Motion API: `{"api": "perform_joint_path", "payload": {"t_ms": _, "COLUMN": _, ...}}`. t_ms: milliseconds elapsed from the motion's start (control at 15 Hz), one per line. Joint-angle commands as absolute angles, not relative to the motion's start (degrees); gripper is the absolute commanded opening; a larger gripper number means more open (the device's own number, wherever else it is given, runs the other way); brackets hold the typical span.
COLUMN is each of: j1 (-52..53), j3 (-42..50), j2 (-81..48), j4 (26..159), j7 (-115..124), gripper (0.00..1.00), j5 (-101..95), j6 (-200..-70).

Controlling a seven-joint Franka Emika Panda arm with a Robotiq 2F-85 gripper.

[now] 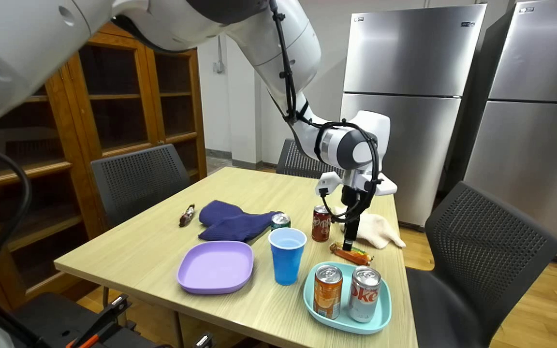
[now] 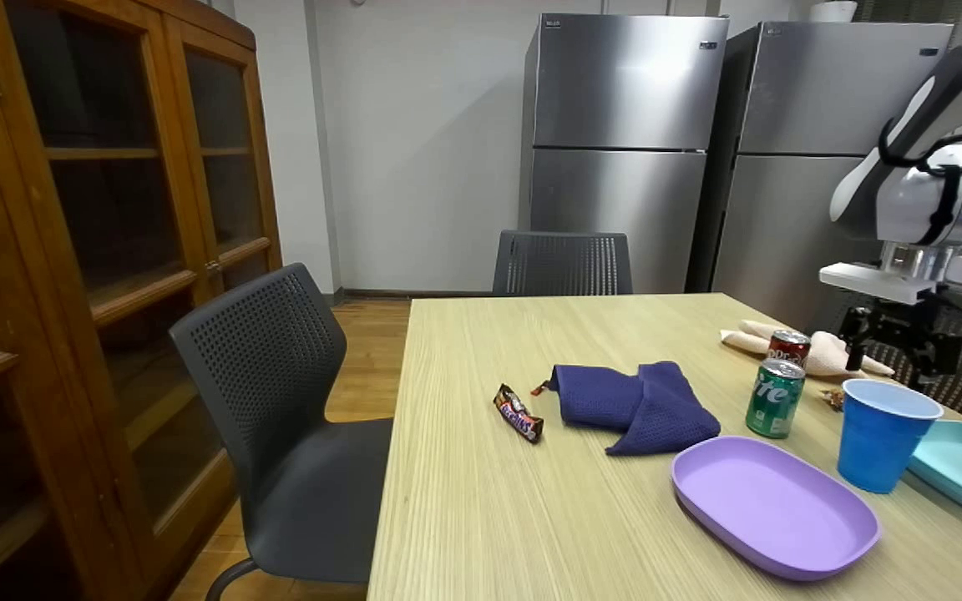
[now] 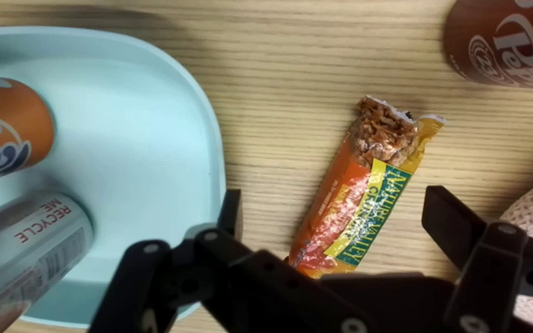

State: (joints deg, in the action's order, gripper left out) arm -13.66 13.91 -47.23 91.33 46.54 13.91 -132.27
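Observation:
A granola bar [image 3: 340, 212] in a torn orange, yellow and green wrapper lies on the table, its crumbly end exposed. My gripper [image 3: 333, 206] stands open over it, one finger on each side and nothing held. In the wrist view the left finger [image 3: 232, 212] overlaps the rim of a teal plate [image 3: 155, 152]; whether they touch I cannot tell. The bar's near end is partly hidden behind the gripper. An orange soda can [image 1: 328, 292] and a silver Coke can [image 1: 364, 295] sit in that plate. A Dr Pepper can [image 3: 511, 46] stands beyond the bar's exposed end.
A cream cloth [image 1: 375, 229] lies beside the gripper. Around it on the table are a blue cup [image 1: 286, 261], a green can [image 2: 775, 401], a purple plate [image 2: 773, 509], a navy cloth [image 2: 640, 405] and a wrapped candy bar [image 2: 518, 415]. Chairs [image 1: 481, 256] surround the table.

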Motion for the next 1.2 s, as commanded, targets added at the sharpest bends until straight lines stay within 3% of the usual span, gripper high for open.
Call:
{"api": "perform_joint_path", "payload": {"t_ms": 0, "j1": -13.4, "j3": 14.4, "j2": -50.1, "j4": 86.6, "j7": 51.1, "gripper": 1.0, "j5": 14.8, "j6": -129.2}}
{"api": "perform_joint_path", "payload": {"t_ms": 933, "j1": -13.8, "j3": 14.2, "j2": -55.8, "j4": 80.6, "j7": 58.3, "gripper": 1.0, "j5": 14.0, "j6": -127.0}}
{"api": "perform_joint_path", "payload": {"t_ms": 1000, "j1": -13.9, "j3": 14.2, "j2": -55.8, "j4": 80.5, "j7": 58.3, "gripper": 0.75, "j5": 14.1, "j6": -127.0}}
{"api": "perform_joint_path", "payload": {"t_ms": 1133, "j1": -14.0, "j3": 14.2, "j2": -55.9, "j4": 80.2, "j7": 58.4, "gripper": 0.68, "j5": 14.1, "j6": -126.9}}
